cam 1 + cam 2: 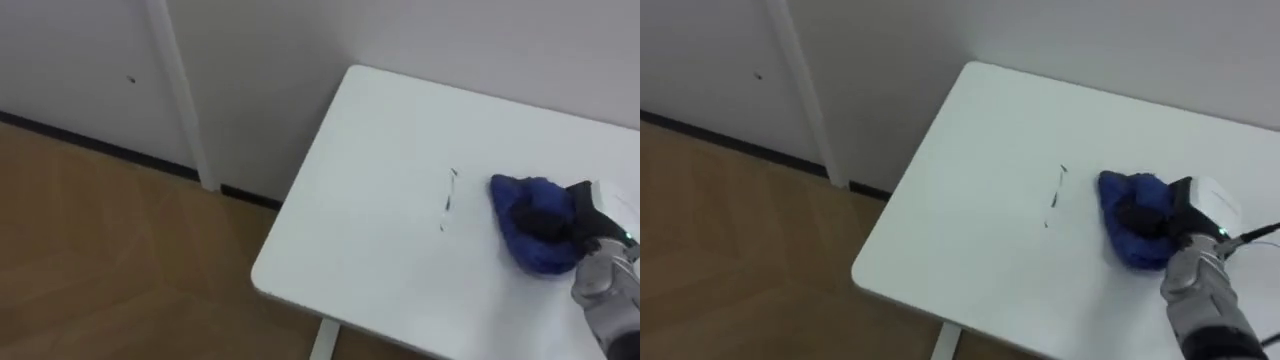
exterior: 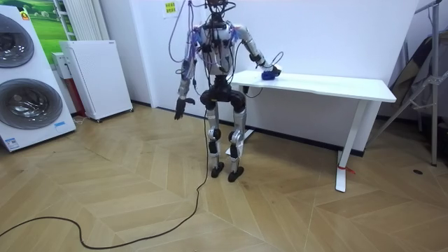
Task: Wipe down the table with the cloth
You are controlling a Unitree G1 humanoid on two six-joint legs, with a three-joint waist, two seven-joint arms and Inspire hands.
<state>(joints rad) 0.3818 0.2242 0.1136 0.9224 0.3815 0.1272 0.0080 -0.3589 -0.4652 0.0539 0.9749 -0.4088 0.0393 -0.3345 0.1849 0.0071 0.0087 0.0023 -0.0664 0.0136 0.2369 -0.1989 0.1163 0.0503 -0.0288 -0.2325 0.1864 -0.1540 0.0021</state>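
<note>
1. Table point(image 1: 365, 150): white top, smooth and hard. It stands against a pale wall, and the robot stands at its end on the room view's left.
2. Blue cloth point(image 1: 522, 245): bunched in a heap on the table top, near the edge by the robot and just beside item 3. Judged soft, light and limp. It should fold and drag rather than slide as one piece, and it is not fragile. Best held from above at the bunched middle, so that the loose edges trail flat on the table.
3. Dark marks point(image 1: 448, 200): a few thin strokes on the table top, uncovered, on the side of the cloth away from the right hand.
4. Right hand point(image 1: 575, 215): on top of the cloth, dark fingers bent down into the folds and clamped on it.
5. Left hand point(image 2: 180, 110): hangs at the robot's side, clear of the table; state cannot be told.
</note>
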